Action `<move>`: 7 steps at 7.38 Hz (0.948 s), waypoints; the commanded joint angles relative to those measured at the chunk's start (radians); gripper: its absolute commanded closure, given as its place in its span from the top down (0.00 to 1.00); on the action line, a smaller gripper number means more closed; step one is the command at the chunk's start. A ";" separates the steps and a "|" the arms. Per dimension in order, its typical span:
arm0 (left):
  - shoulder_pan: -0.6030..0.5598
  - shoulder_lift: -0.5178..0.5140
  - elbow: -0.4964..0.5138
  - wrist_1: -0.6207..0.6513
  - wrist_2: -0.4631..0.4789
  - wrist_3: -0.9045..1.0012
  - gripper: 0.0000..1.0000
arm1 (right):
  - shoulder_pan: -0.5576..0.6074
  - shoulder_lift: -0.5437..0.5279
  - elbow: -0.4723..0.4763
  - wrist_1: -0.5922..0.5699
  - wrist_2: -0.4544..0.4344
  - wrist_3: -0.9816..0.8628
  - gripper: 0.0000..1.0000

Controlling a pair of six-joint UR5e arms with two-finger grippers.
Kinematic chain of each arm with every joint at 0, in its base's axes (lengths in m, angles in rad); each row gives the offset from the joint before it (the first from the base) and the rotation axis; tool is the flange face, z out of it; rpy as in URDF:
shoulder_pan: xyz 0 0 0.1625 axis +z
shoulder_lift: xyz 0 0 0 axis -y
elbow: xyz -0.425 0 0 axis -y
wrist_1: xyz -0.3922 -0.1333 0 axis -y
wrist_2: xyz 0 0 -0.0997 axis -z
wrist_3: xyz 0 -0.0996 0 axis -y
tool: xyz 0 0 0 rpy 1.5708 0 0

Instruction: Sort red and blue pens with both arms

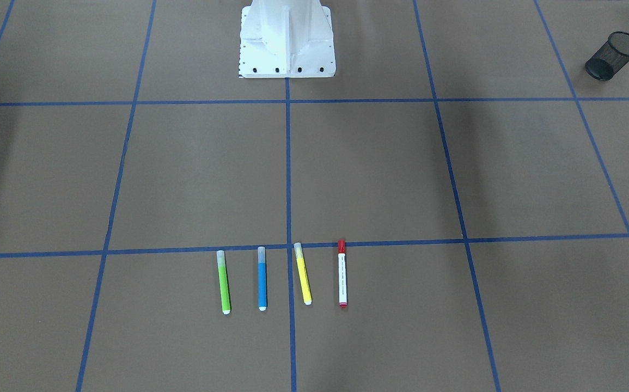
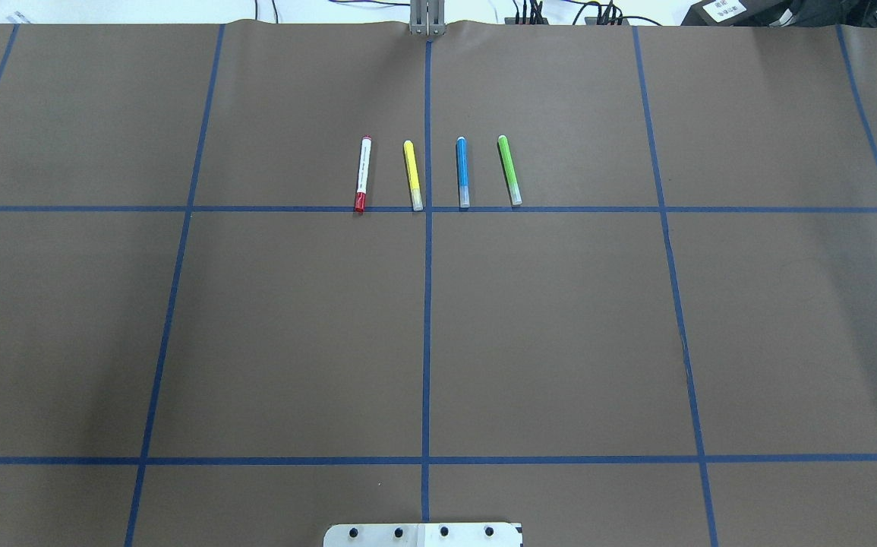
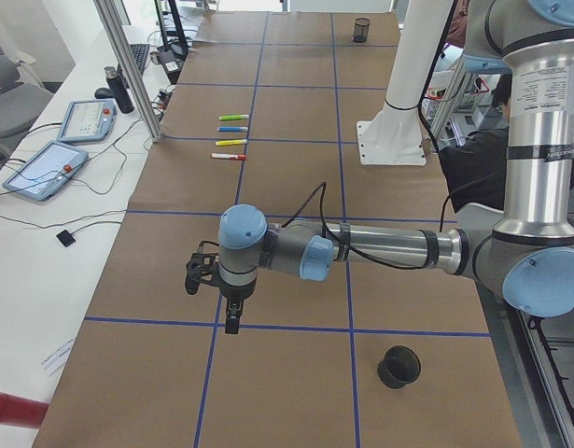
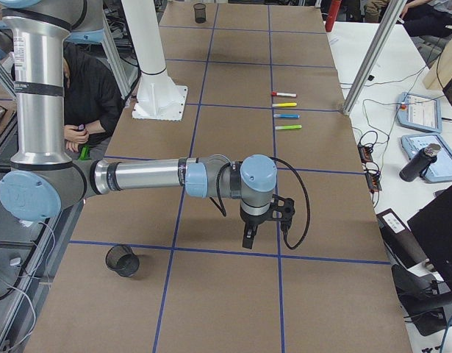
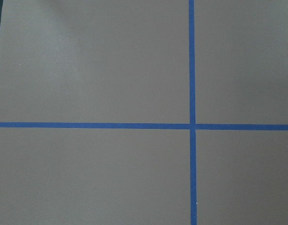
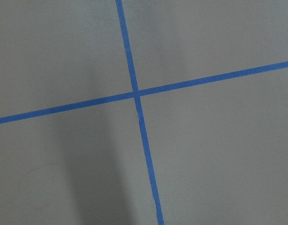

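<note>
Four pens lie in a row on the brown table. The red pen [image 1: 342, 274] [image 2: 363, 173] has a white barrel and a red cap. The blue pen [image 1: 262, 278] [image 2: 462, 172] has a frosted cap. My left gripper [image 3: 232, 322] hangs over a blue tape line near the table's left end, far from the pens. Near the right end, my right gripper [image 4: 248, 239] hangs the same way. Both show only in the side views, so I cannot tell whether they are open or shut. The wrist views hold only brown paper and blue tape.
A yellow pen [image 1: 303, 273] lies between the red and blue ones, and a green pen [image 1: 223, 282] lies beside the blue. A black mesh cup [image 1: 614, 55] [image 3: 399, 366] stands at my left end, another mesh cup [image 4: 123, 260] at my right. The white pedestal [image 1: 287, 41] stands at the robot's side.
</note>
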 commanded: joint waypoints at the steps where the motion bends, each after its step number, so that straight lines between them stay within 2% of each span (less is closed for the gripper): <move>1: 0.002 -0.003 -0.042 -0.002 -0.064 -0.003 1.00 | -0.016 0.019 0.010 0.000 0.077 0.002 1.00; 3: 0.050 -0.013 -0.040 -0.123 -0.177 -0.014 1.00 | -0.054 0.069 0.039 0.000 0.110 0.010 1.00; 4: 0.081 -0.017 -0.039 -0.136 -0.193 -0.052 1.00 | -0.070 0.067 0.037 0.011 0.110 0.009 1.00; 6: 0.110 -0.028 -0.039 -0.205 -0.198 -0.101 1.00 | -0.113 0.063 0.028 0.132 0.114 0.016 1.00; 7: 0.186 -0.119 -0.013 -0.175 -0.183 -0.203 1.00 | -0.168 0.085 0.033 0.129 0.092 0.010 1.00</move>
